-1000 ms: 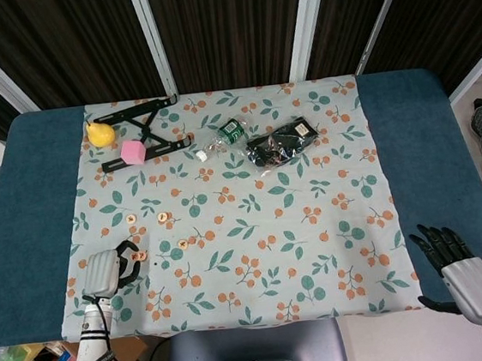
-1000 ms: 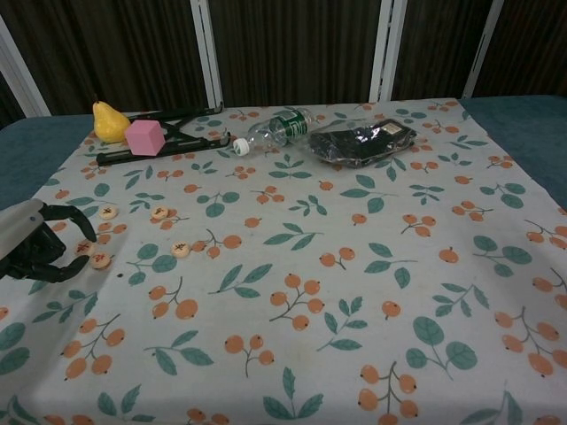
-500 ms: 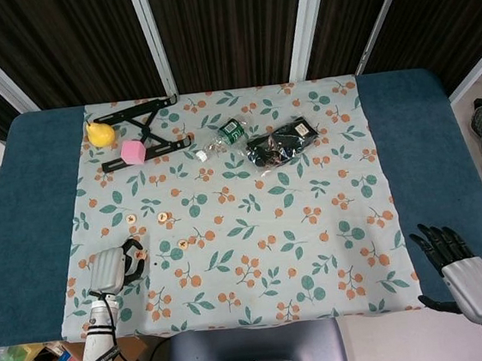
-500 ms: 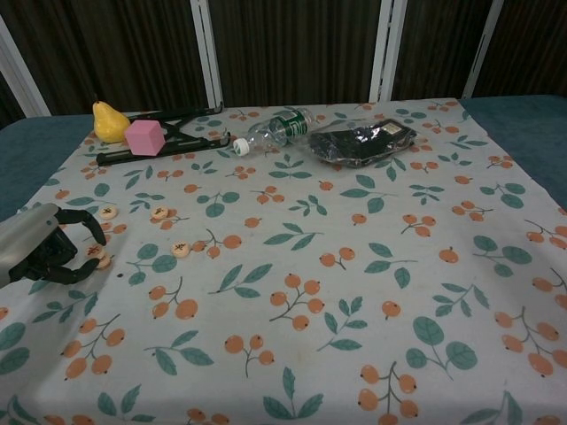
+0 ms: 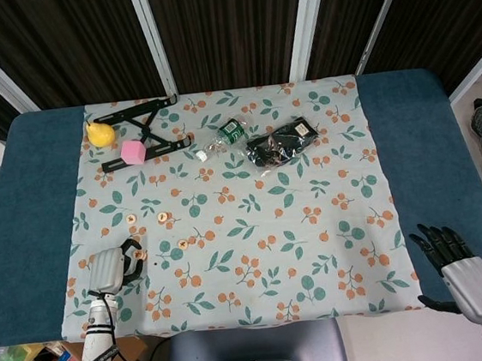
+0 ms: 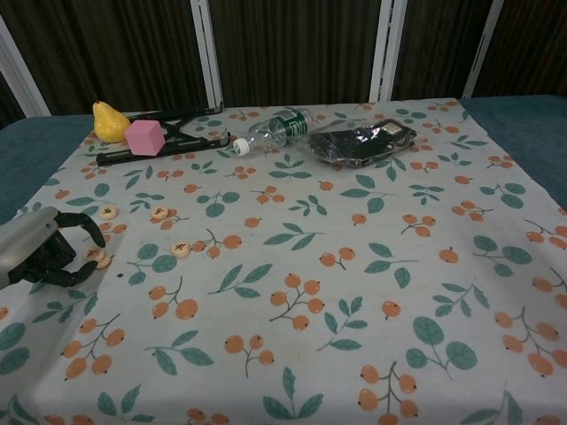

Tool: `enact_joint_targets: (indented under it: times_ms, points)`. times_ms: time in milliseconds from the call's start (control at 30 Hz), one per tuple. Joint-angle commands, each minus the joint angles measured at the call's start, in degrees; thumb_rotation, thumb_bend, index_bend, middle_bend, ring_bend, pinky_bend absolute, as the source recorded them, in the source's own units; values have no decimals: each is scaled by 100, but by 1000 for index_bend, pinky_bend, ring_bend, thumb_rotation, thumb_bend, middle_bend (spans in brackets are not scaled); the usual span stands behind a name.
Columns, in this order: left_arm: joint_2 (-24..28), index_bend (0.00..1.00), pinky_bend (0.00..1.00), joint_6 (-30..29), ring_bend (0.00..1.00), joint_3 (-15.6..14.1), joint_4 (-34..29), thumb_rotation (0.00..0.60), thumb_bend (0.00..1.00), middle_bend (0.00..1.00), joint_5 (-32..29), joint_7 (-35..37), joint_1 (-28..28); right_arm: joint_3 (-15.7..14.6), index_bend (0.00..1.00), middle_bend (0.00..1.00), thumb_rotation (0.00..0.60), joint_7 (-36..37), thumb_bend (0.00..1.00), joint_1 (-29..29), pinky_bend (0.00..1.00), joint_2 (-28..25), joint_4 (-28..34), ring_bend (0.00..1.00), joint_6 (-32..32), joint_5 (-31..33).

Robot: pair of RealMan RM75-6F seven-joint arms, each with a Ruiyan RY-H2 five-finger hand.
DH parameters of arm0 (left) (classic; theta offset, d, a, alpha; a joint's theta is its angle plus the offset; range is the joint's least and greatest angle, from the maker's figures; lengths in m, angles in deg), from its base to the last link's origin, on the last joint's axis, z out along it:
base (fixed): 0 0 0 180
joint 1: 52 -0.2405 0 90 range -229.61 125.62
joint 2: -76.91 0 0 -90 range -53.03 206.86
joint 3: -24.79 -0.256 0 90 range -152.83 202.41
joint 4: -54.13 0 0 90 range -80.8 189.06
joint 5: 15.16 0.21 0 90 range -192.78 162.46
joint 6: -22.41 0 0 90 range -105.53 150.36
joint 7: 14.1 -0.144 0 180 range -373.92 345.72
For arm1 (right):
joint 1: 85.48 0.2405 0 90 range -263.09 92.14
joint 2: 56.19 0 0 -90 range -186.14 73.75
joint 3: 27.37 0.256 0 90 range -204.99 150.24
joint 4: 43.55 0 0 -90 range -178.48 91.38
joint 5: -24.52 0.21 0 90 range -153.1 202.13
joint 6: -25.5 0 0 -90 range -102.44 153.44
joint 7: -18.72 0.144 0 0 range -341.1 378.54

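Observation:
My left hand [image 5: 108, 270] [image 6: 40, 250] lies at the near left corner of the patterned cloth [image 5: 258, 256]. Its dark fingers [image 6: 81, 225] curl around a small wooden disc [image 6: 92, 254], which sits pinched between finger and thumb just above the cloth. A second disc [image 6: 104, 261] lies right beside it. Other discs [image 6: 181, 250] [image 6: 160, 212] [image 6: 108, 212] are scattered a little further in. My right hand [image 5: 445, 255] shows only in the head view, fingers spread and empty, at the near right edge over the blue table [image 5: 432, 152].
Along the far side lie a yellow pear [image 5: 100, 132], a pink cube [image 5: 133, 151] on a black folding stand [image 5: 150, 121], a tipped plastic bottle [image 5: 223, 135] and a black packet [image 5: 282, 142]. Dark curtains hang behind the table.
My left hand has shifted slightly to the right and further onto the cloth, and its fingers have closed in around the disc. The right hand has not moved.

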State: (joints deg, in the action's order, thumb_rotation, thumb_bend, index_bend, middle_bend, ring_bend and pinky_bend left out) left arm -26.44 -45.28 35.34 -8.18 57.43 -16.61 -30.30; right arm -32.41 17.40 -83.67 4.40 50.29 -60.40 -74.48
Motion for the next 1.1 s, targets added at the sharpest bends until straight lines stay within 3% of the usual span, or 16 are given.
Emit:
enact_joint_targets:
  times_ms: [33, 533, 833, 1100]
  points:
    - [11, 415, 1000, 1, 1000, 1, -30, 600, 403, 1000, -14, -14, 6, 3, 0, 0, 600, 6, 203, 0, 61, -1, -1, 0, -1, 5]
    - [-46, 398, 1000, -273, 1000, 28, -417, 600, 402, 1000, 202, 8, 102, 0, 0, 0, 600, -16, 205, 14, 61, -1, 8, 0, 33, 6]
    - [-467, 354, 1000, 53, 1000, 229, -411, 600, 403, 1000, -119, -677, 465, -2, 0, 0, 600, 61, 205, 12, 60, -29, -3, 0, 1, -11]
    - [-772, 377, 1000, 121, 1000, 289, -290, 600, 403, 1000, -357, -1294, 647, 10, 0, 0, 600, 127, 204, 32, 61, -57, -8, 0, 14, 3]
